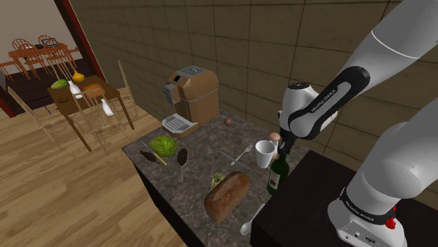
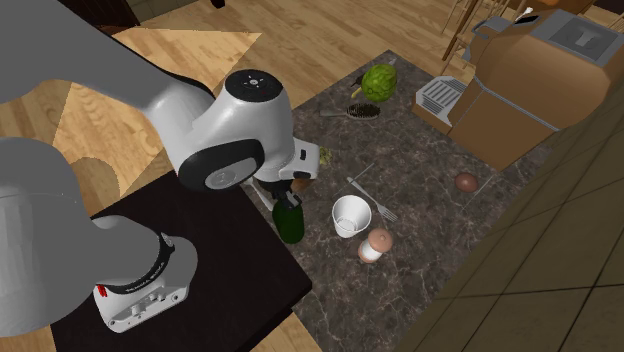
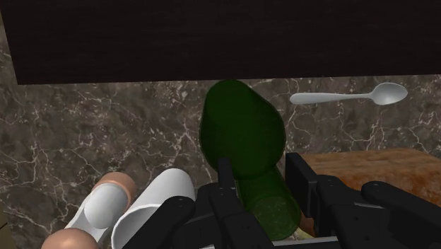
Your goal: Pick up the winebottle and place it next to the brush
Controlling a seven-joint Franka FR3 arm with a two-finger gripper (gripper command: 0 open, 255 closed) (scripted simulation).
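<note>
- shoulder view: the winebottle [image 1: 278,175], dark green, stands upright on the tabletop [image 1: 203,151] at the corner nearest the dark stand [image 1: 316,203], just beside a white cup [image 1: 264,153]. the hand [image 1: 283,149] sits directly above it, at the neck. the bottle's long axis runs vertically, in line with the hand.
- second exterior view: the winebottle [image 2: 290,222] shows beneath the arm's large wrist joint, with its top tucked under that joint. the brush [image 2: 362,111] lies flat and well apart from it, toward this view's upper right, near a green leafy head [image 2: 380,80]. judged from this layout, the carry must run away from the stand and past the cup [image 2: 351,215].
- wrist view: the camera looks down along the bottle from the neck, and the green body [image 3: 240,127] widens away from the hand [image 3: 260,170]. the two black fingers [image 3: 225,175] stand on either side of the neck and appear pressed against it, so the hand reads as closed on the neck. a lift straight up along the axis is the likely next move.
</note>
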